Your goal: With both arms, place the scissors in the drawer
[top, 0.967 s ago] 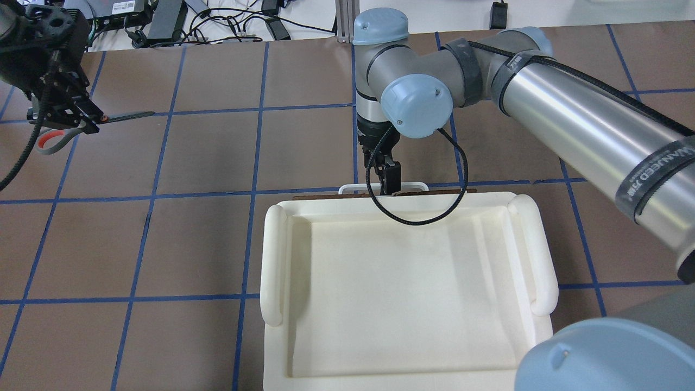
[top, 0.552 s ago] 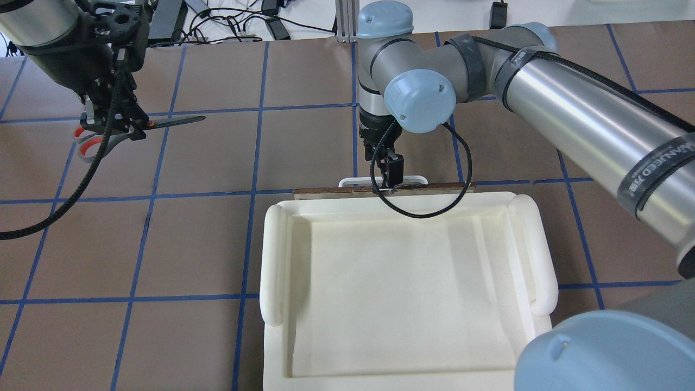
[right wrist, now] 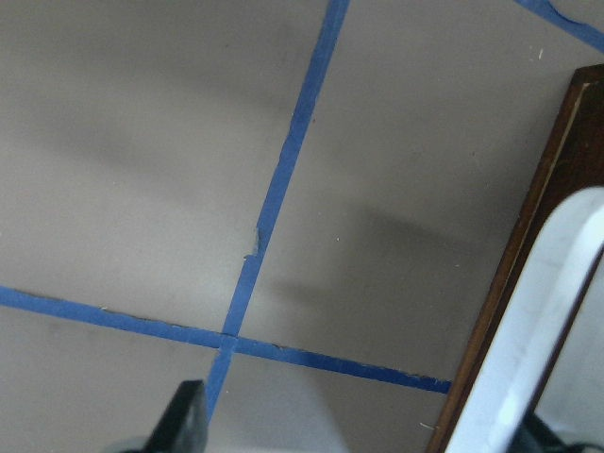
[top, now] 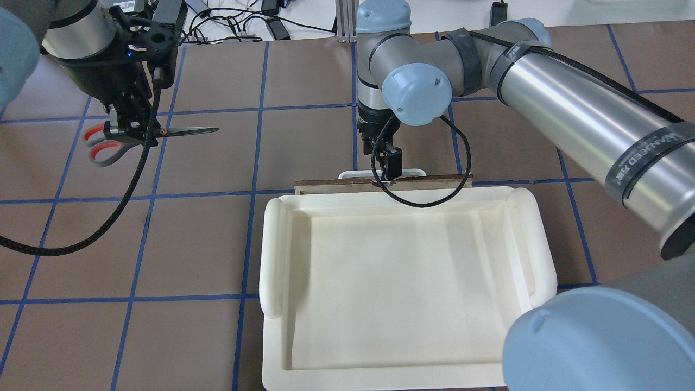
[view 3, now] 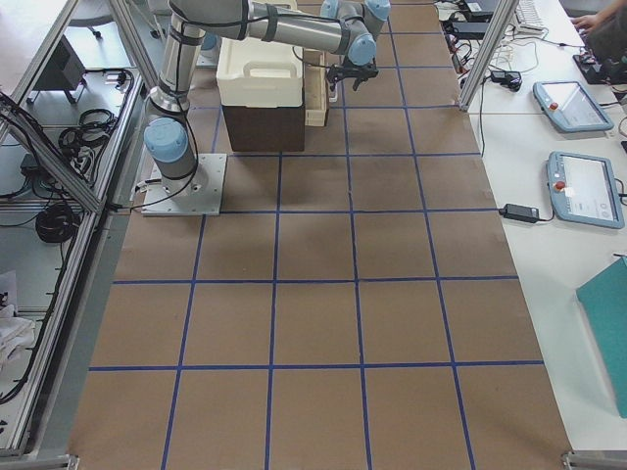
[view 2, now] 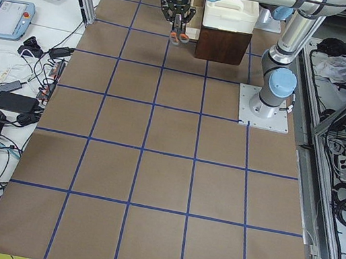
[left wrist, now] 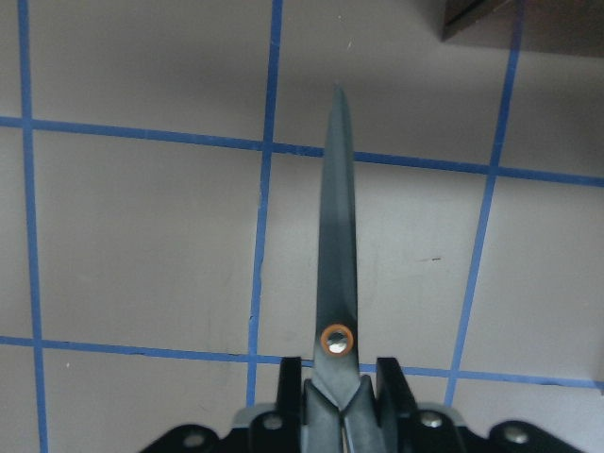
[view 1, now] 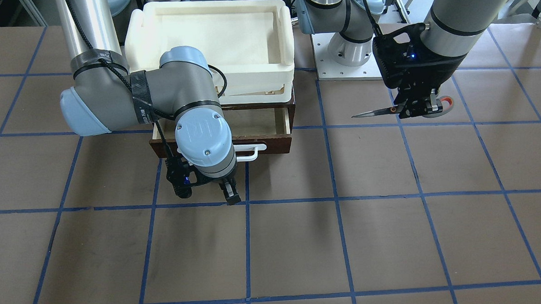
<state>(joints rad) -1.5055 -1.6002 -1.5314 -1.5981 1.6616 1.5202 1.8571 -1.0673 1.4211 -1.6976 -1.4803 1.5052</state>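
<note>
Left tool clenches the scissors midair, while right tool hangs released beside the drawer.

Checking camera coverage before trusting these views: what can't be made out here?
Drawer inside: tray covers it overhead; right arm hides part from the front.
Scissors loops: cut off behind the left gripper in its wrist view.
Right gripper: fingers mostly cut off in its wrist view.
Side views: scissors and grippers too small for detail.

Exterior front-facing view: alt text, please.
The left gripper, on the view's right, holds the scissors above the table, blades pointing toward the drawer, which is partly open beneath a cream tray. The right gripper hangs by its white handle.
</note>
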